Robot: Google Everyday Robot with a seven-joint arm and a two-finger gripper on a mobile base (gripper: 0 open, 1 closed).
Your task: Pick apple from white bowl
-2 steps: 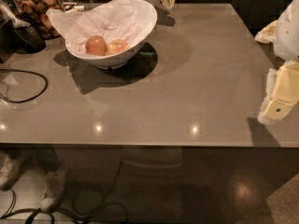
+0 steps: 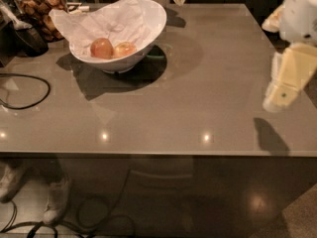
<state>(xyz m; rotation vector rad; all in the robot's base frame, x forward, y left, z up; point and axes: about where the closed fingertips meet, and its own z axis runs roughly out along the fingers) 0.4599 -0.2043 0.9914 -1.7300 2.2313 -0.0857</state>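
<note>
1. The end effector (image 2: 290, 78) hangs at the right edge of the view, above the right side of the tabletop (image 2: 198, 93). It is open, and nothing can be seen in its grasp.
2. The white bowl (image 2: 157, 19) stands well apart from the end effector, far to its left and further back across the tabletop. Inside, on crumpled paper (image 2: 114, 21), lie a reddish apple (image 2: 101, 47) and a paler second fruit (image 2: 125, 49) — just beside each other, perhaps touching.
3. The task looks barely begun: the whole reach to the bowl is not yet made.
4. The bowl's wall stands high on the side facing the end effector, so a low, sideways approach would likely strike the rim and shove or tip the bowl.
5. A descent between the two fruits could push both apart. A glancing contact could roll the apple across the paper.
6. Loose paper may be pinched along with the apple and dragged out.
7. Beyond the bowl, on its far side from the end effector, sit a jar (image 2: 37, 6) and a cable (image 2: 47, 87) — an overshoot could hit them.
</note>
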